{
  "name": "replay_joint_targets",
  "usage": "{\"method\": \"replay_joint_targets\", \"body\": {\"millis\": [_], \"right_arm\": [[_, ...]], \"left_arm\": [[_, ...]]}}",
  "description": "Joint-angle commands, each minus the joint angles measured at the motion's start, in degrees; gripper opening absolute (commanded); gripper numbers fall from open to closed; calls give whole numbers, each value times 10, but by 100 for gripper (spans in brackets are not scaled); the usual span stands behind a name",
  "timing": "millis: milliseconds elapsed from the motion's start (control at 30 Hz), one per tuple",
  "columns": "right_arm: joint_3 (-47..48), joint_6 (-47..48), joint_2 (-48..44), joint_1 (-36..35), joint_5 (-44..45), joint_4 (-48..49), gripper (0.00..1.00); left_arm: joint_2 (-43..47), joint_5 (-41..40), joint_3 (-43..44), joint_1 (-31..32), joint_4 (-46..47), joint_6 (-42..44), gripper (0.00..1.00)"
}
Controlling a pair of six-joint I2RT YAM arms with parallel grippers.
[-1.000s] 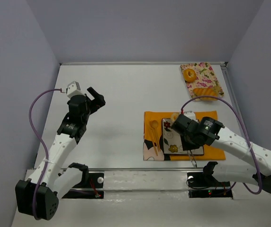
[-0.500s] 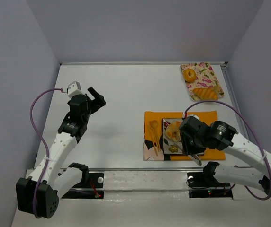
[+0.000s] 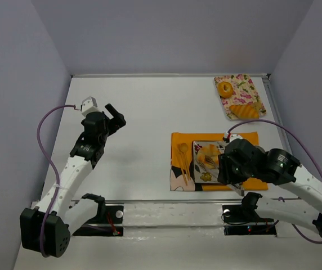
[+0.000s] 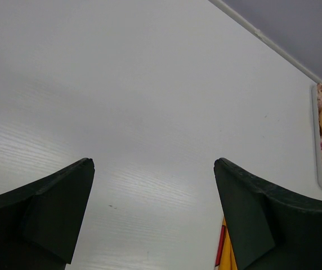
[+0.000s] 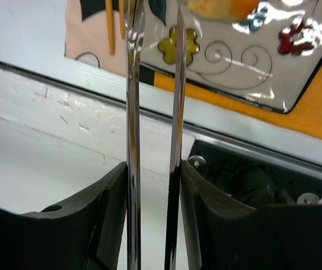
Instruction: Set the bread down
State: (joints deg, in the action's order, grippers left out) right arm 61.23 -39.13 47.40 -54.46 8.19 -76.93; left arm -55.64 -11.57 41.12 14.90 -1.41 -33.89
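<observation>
Right gripper [image 5: 152, 169] is pinching the tongs [image 5: 132, 112], blades slightly apart. Ahead of it, just right of the blades, the bread [image 5: 223, 7] sits on the plate [image 5: 273, 84]. I'd let the blades spread fully, then lift straight up so nothing drags it. No readable writing anywhere, just flower patterns.

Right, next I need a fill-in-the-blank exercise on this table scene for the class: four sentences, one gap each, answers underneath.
1. The pale bread ring lies on a shiny ____.
2. The cloth under it is coloured ____.
3. The right gripper holds a pair of metal ____.
4. The left gripper is ____, with nothing between its fingers.

Missing words: plate; orange; tongs; open.
</observation>
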Motion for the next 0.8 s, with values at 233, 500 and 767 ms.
{"method": "replay_joint_targets", "body": {"millis": [233, 500, 767], "right_arm": [[140, 139, 183, 14, 245, 346, 44], [320, 269, 460, 156, 73, 526, 43], [581, 316, 773, 168, 46, 545, 43]], "left_arm": [[4, 8, 10, -2, 31, 6, 99], [20, -14, 4, -2, 26, 0, 99], [18, -32, 5, -2, 25, 1, 99]]}}
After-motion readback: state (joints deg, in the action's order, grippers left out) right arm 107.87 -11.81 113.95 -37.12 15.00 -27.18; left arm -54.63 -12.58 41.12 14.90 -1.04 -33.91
